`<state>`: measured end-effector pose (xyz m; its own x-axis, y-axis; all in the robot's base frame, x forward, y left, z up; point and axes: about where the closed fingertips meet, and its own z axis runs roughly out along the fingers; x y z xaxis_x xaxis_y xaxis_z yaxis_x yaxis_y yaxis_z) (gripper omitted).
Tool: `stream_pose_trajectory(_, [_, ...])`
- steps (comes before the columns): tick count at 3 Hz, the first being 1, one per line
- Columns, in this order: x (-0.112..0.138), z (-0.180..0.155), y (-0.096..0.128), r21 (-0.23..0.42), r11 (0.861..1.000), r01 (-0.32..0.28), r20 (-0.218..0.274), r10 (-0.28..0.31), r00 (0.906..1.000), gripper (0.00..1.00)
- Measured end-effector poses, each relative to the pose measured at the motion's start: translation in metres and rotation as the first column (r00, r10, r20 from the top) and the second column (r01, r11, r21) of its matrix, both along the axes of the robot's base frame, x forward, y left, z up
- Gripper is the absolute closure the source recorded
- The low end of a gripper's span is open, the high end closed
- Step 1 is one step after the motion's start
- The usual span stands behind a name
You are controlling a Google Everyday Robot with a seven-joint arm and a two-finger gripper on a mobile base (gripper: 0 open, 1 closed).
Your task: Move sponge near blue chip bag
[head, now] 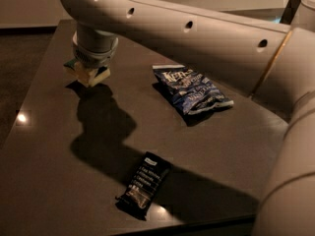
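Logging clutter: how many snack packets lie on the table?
2. Crinkled dark blue foil chip bag, centre right; narrow black bar wrapper, at the front. The hand holds up the green-yellow sponge, far left. The arm may hide more.

High oblique view, hand [89, 73] upper left

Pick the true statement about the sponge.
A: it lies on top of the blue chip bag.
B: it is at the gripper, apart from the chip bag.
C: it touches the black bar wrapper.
B: the sponge is held in the gripper above the table's far side, left in the view. A bare stretch separates it from the blue chip bag, and the black bar wrapper lies near the front edge.
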<state>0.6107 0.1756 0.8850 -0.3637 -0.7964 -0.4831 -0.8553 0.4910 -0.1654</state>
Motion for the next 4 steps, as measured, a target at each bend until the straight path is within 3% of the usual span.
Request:
stream_pose_trajectory(2, [-0.046,0.029,-0.037,-0.057,0.992,0.11,0.007,-0.11,0.9939,1.0])
stream_pose_trajectory(3, [-0.059,0.04,-0.067,-0.071,0.983,0.167,-0.004,-0.168,0.9858,1.0])
stream_pose_trajectory(4, [-0.058,0.036,-0.099,-0.052,0.978,0.2,-0.043,-0.202,0.9784,1.0])
